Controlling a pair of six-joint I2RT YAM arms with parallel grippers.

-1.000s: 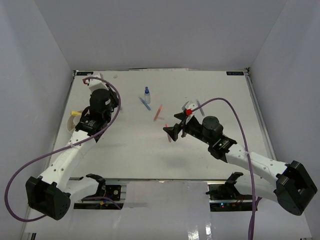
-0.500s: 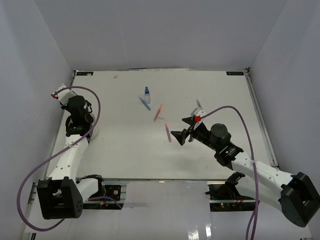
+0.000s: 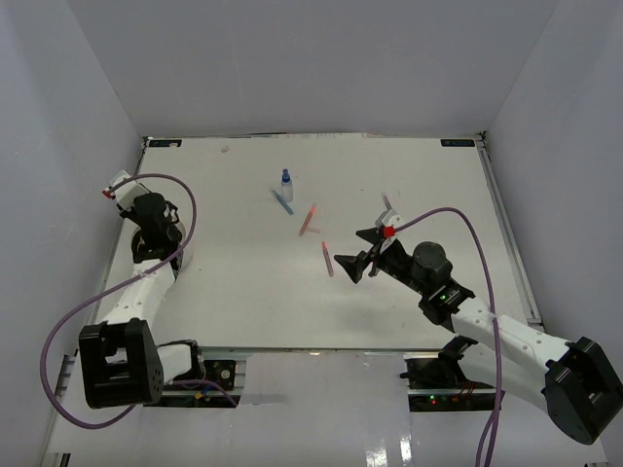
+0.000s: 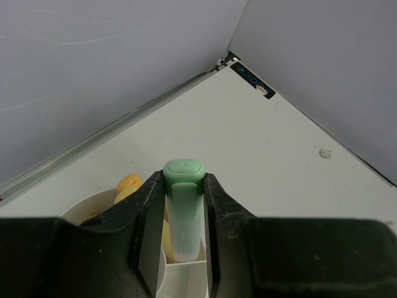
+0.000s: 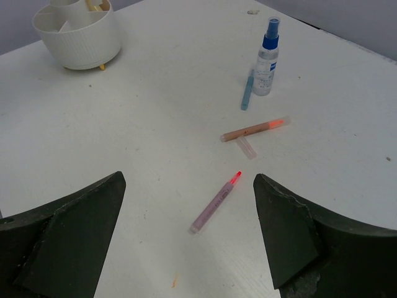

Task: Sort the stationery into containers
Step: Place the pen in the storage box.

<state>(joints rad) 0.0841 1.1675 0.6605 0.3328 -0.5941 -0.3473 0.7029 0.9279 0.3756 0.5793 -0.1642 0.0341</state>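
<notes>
My left gripper (image 4: 182, 245) is clenched on a pale green capped marker (image 4: 183, 211), holding it just over the round white divided plastic dish (image 4: 84, 208), where a yellow piece (image 4: 129, 184) lies. My right gripper (image 5: 186, 186) hangs spread wide, grasping nothing, above a slim pink red-tipped pen (image 5: 215, 203) on the white table (image 5: 124, 124), with the white blue-capped spray bottle (image 5: 267, 59) standing farther off

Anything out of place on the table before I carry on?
One oddity: a small clear piece, perhaps a loose cap, lies right beside the orange pen near the upright spray bottle. Nothing looks spilled or broken.
</notes>
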